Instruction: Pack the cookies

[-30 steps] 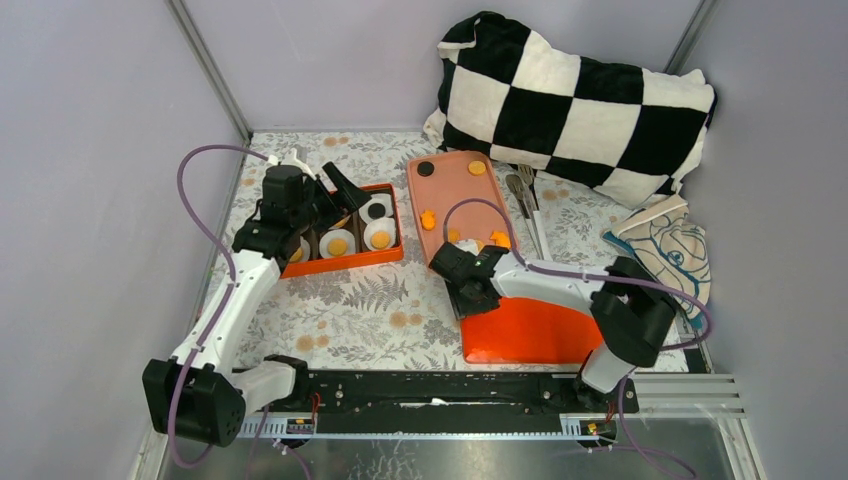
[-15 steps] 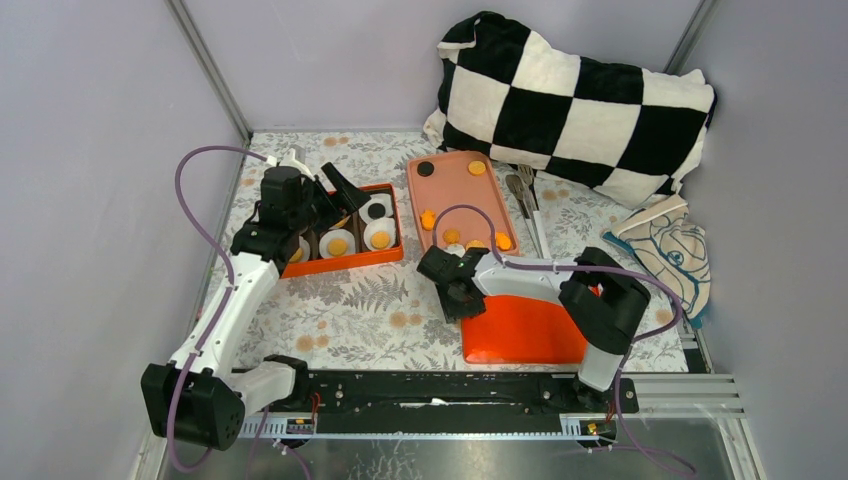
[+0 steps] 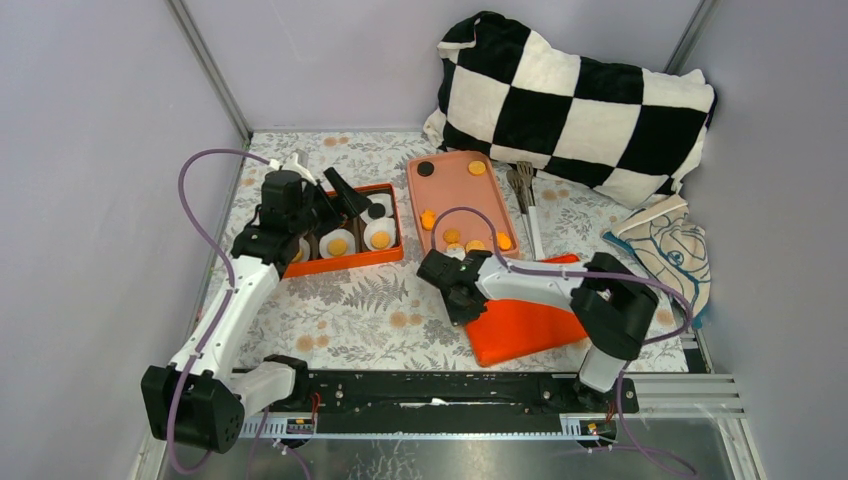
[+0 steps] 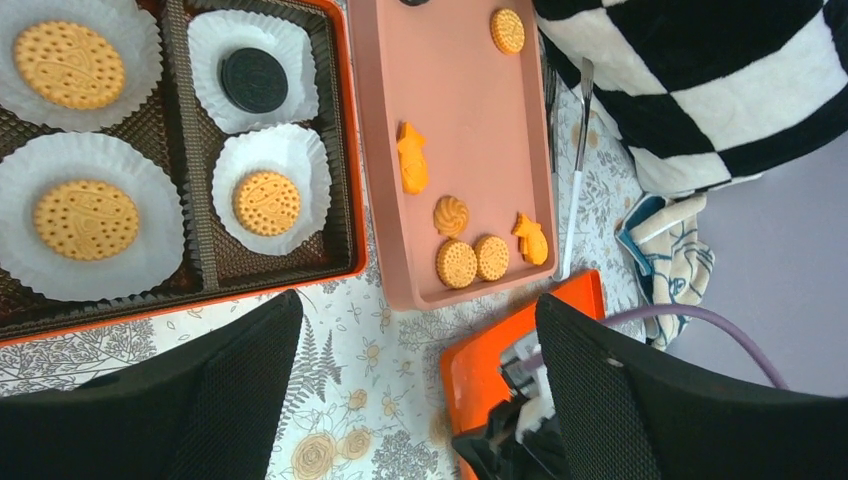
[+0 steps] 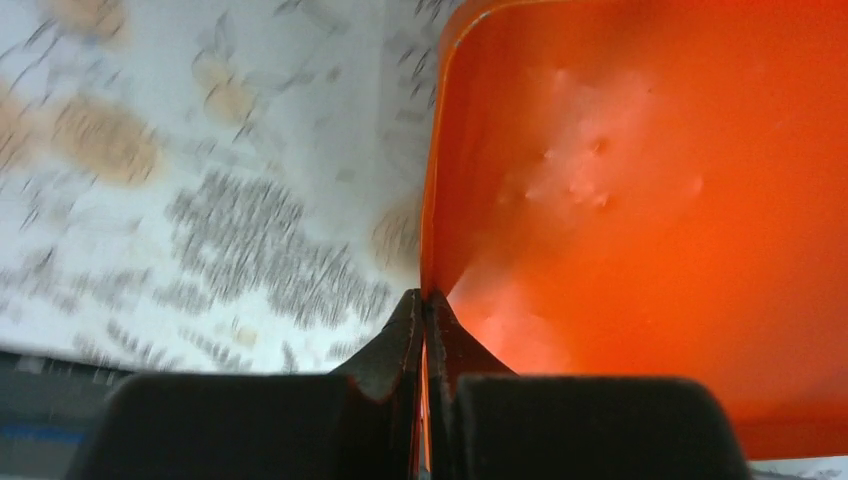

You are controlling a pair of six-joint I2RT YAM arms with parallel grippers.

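Golden-orange and black cookies, white liners, salmon-pink tray, bright orange lid, black-and-white checked pillow, floral-printed tabletop.

In the top view the left hand covers the left compartments of the orange box, hiding their contents. The left wrist view's edge cuts through that box and a black cookie. In the right wrist view the table is blurred and the orange lid runs off-frame.
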